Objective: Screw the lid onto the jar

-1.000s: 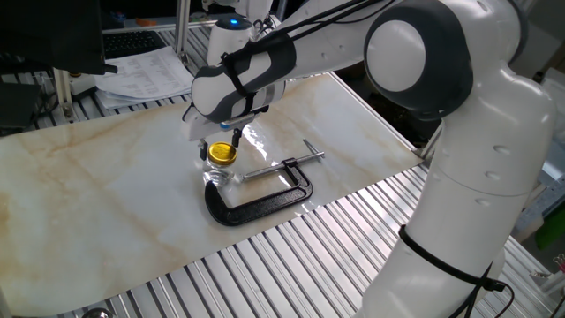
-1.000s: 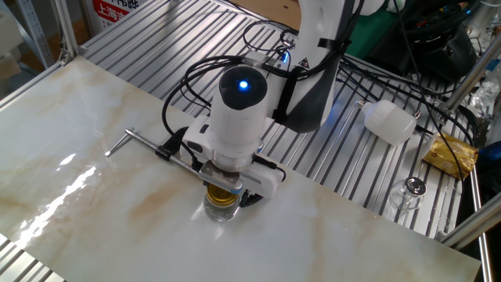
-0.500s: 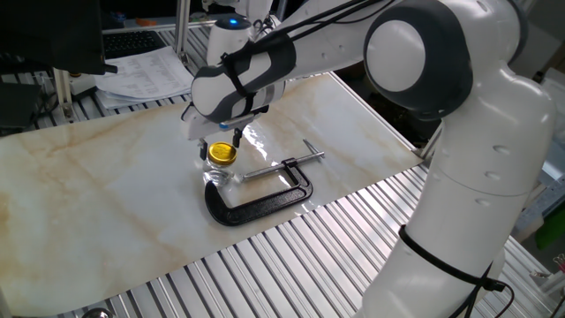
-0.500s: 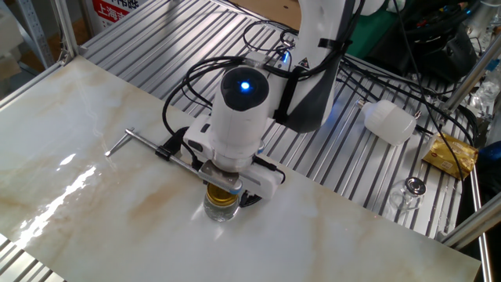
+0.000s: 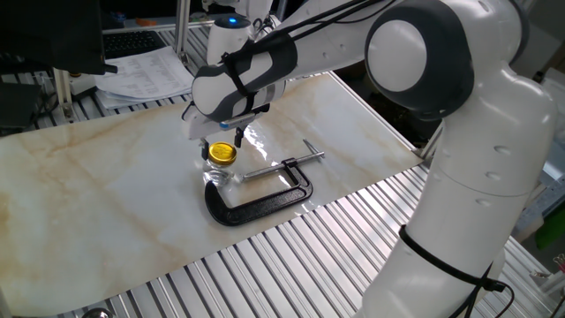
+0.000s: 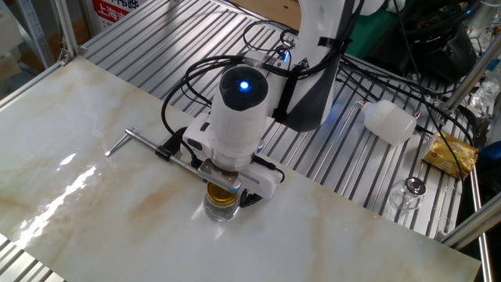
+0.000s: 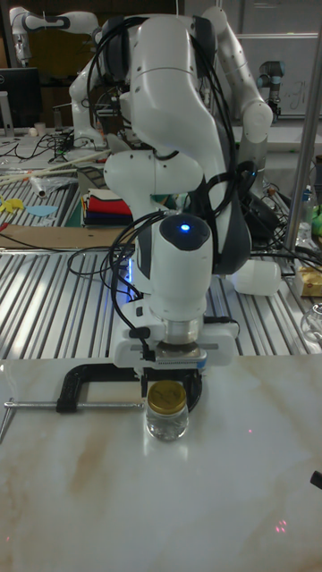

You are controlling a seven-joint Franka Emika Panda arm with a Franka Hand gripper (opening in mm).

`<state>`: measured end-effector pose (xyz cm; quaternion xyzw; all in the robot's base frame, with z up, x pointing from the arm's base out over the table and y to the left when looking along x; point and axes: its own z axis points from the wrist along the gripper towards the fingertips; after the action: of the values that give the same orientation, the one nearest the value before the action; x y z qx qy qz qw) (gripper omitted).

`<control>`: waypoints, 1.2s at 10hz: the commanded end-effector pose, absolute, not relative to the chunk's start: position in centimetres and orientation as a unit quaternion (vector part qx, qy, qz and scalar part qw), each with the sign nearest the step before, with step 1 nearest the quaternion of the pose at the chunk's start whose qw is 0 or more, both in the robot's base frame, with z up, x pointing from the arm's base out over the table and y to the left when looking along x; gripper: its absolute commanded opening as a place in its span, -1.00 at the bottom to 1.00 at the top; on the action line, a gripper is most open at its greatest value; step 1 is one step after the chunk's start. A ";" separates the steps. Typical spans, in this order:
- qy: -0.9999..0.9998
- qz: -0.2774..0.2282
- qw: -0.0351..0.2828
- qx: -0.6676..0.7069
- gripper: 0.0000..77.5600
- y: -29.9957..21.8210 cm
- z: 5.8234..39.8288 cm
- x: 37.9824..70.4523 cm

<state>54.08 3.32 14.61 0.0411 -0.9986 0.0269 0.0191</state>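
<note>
My gripper [image 7: 170,380] hangs directly above the jar [image 7: 167,423], wrist pointing straight down, blue status light lit on the wrist housing. The jar, small clear glass, stands upright on the marble-patterned tabletop [image 5: 97,177]. The yellow lid [image 7: 166,396] sits on the jar's mouth, level as far as I can judge; whether its threads are engaged cannot be read from any view.

Finger state: in the tall fixed view my fingers [image 7: 145,386] appear as short dark tips on either side of the lid, apart from it, with the lid's edge showing between them. They grip nothing. In the one fixed view the lid [image 5: 221,155] is visible just below my hand body [image 5: 231,97], uncovered.

Surroundings: a black C-clamp [image 5: 265,190] lies flat on the table just beside the jar [image 5: 218,170], its silver screw bar [image 6: 149,142] pointing toward it. The clamp's frame passes close behind the jar; contact not determinable.
</note>
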 end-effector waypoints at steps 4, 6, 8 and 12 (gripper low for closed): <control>-0.999 0.022 0.020 0.041 1.00 2.9 14.5 54.5; -0.999 0.020 0.020 0.045 1.00 2.9 14.5 54.4; -0.999 0.021 0.020 0.046 1.00 2.9 14.5 54.4; -0.998 0.022 0.022 0.051 1.00 2.8 14.5 54.4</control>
<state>54.29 2.84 14.39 0.0476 -0.9984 0.0216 0.0217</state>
